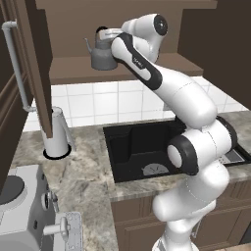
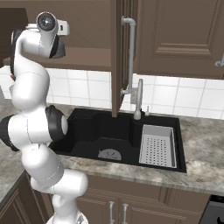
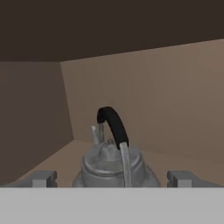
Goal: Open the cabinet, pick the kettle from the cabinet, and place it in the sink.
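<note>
1. Where the left base view looks up at the open cabinet, the kettle stands at upper centre on the lighter brown shelf: squat, rounded, dark grey, with a thin curved spout pointing to frame left and a dark arched handle on top.
2. Just right of the kettle in that view, the white arm crosses the shelf opening and hides the kettle's right side; the jaws themselves cannot be made out here.
3. At the left edge the open cabinet door hangs edge-on with its silver bar handle, and a white paper-towel roll stands on the grey marbled counter below it.
4. Lower centre, the black sink sits recessed in the counter, with its round drain showing beside the arm's elbow.
5. Turning to the right base view, the arm rises along the left side, its top joint in front of the shelf, so the kettle is mostly hidden there.
6. At centre the open door hangs over the sink; a grey perforated tray lies in the basin's right part, and a faucet stands behind it.
7. From the hand view, the kettle sits at lower centre on the shelf, handle arching upward.
8. Both fingertips stand spread wide at the lower corners, one on each side of the kettle and apart from it; the gripper holds nothing.
</note>
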